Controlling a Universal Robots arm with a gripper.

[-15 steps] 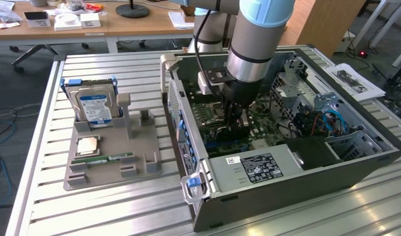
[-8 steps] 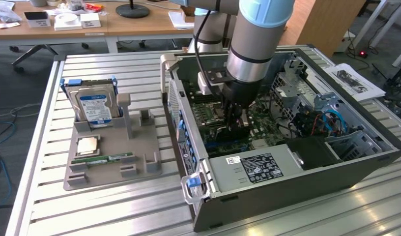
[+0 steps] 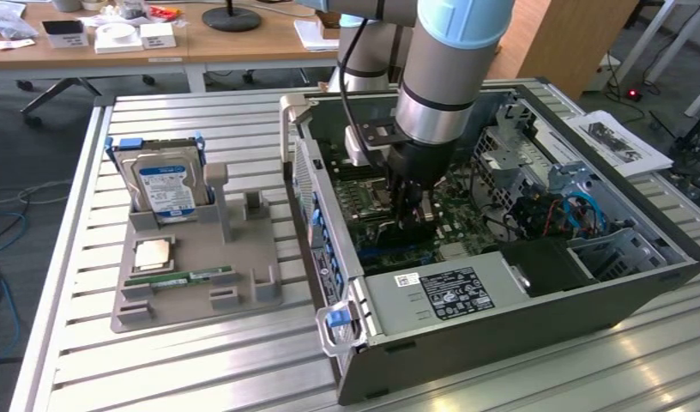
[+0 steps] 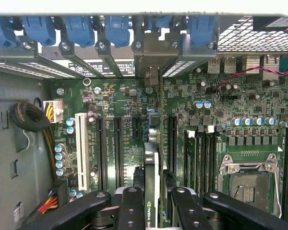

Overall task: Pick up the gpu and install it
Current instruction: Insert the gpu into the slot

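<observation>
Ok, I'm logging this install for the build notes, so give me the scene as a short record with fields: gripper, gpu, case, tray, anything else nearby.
gripper: gripper inside the open case, fingers closed on the gpu
gpu: gpu held edge-on above the motherboard, in line with the expansion slots
case: computer case lying open on the slatted table
tray: grey tray on the exterior view's left, holding the hard drive upright and the RAM stick lying flat
cpu socket: socket open beside the card

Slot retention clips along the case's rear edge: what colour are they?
Blue; the retention clips show best in the wrist view, lined up above the motherboard.
</observation>
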